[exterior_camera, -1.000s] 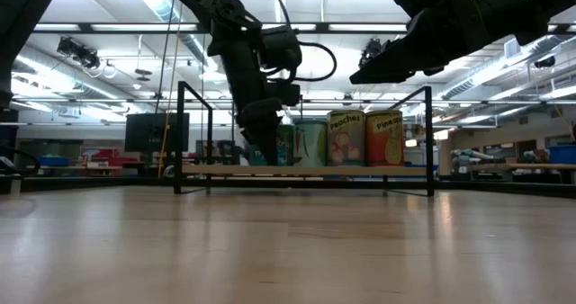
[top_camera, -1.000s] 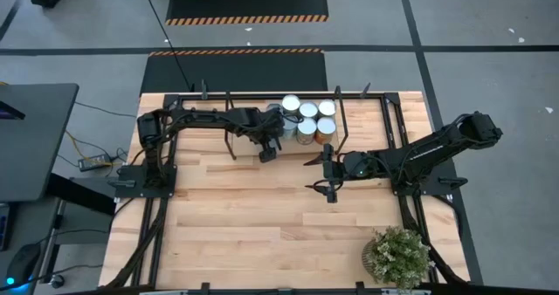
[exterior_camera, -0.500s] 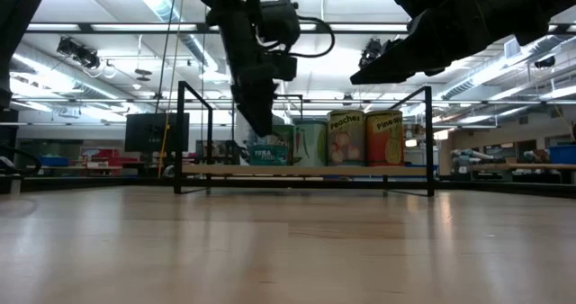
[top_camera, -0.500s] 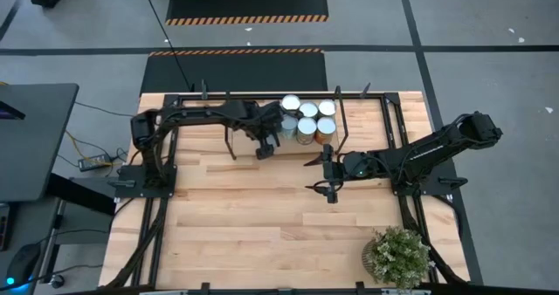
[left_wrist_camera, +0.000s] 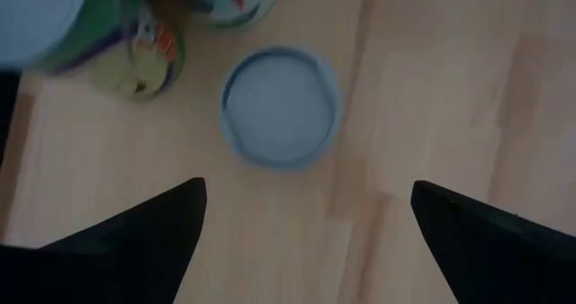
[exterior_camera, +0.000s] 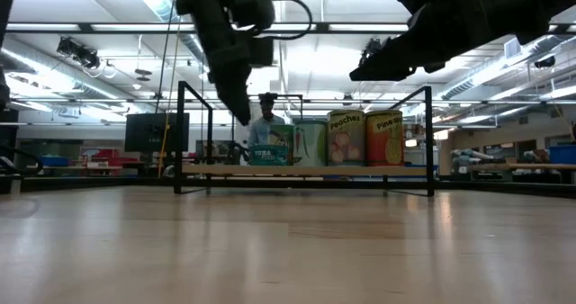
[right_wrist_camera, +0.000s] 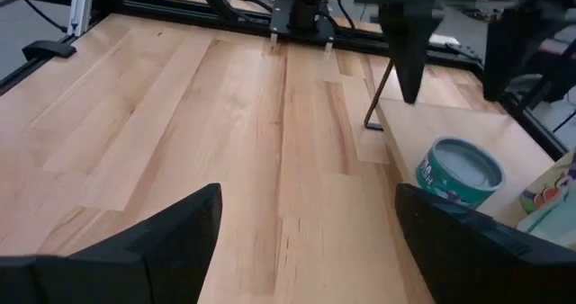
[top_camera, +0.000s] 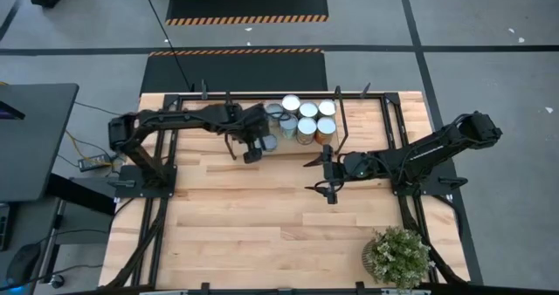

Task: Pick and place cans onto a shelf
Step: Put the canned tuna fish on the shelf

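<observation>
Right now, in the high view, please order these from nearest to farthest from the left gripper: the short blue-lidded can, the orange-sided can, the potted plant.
From the left gripper:
1. Short blue-lidded can, on the shelf's front edge.
2. Orange-sided can, at the can cluster's right end.
3. Potted plant, at the table's near right corner.

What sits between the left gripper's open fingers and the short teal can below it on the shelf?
Nothing: the left wrist view shows the left gripper above the short teal can with other cans close by it.
</observation>
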Motion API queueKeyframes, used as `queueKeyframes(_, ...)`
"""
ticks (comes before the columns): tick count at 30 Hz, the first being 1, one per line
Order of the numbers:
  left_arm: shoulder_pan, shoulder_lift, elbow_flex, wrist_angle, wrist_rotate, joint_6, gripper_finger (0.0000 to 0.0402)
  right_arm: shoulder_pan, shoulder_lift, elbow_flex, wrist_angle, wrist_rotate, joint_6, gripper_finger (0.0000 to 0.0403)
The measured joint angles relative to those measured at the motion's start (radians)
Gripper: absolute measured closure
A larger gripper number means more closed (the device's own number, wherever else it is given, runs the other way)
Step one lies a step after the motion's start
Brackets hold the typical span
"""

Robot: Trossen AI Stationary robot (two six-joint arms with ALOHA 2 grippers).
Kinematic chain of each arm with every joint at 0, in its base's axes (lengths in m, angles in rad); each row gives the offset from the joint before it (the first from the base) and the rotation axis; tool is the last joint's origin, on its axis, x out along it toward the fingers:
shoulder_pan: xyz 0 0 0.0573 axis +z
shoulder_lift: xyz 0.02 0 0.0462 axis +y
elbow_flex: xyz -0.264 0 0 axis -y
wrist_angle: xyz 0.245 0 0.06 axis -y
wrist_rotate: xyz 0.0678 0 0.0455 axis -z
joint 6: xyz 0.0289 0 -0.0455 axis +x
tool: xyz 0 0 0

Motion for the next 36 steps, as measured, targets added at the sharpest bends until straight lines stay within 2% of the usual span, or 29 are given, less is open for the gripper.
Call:
queueKeyframes(5, 0.001, -0.057, -0.153, 0.156, -0.026, -0.023, 0.0003, 0.000, 0.000, 0.000, 0.007, 0.000, -0.016, 0.0065)
queueKeyframes(8, -0.004, -0.061, -0.200, 0.231, -0.024, -0.049, 0.0003, 0.000, 0.000, 0.000, 0.004, 0.000, -0.016, 0.0065)
queueKeyframes(11, -0.018, -0.057, -0.210, 0.238, -0.045, -0.031, 0.0003, 0.000, 0.000, 0.000, 0.008, 0.000, -0.013, 0.0065)
queueKeyframes(17, -0.046, -0.053, -0.211, 0.269, -0.191, 0.026, 0.0003, 0.000, 0.000, 0.000, 0.012, 0.000, -0.012, 0.0065)
queueKeyframes(20, -0.052, -0.053, -0.211, 0.323, -0.231, 0.046, 0.0003, 0.000, 0.000, 0.000, 0.013, 0.000, -0.012, 0.0065)
queueKeyframes(23, -0.051, -0.039, -0.210, 0.369, -0.245, 0.044, 0.0003, 0.000, 0.000, 0.000, 0.012, 0.000, -0.012, 0.0065)
queueKeyframes(36, -0.087, -0.012, -0.210, 0.347, -0.255, 0.092, 0.0003, 0.000, 0.000, 0.000, 0.012, 0.000, -0.012, 0.0065)
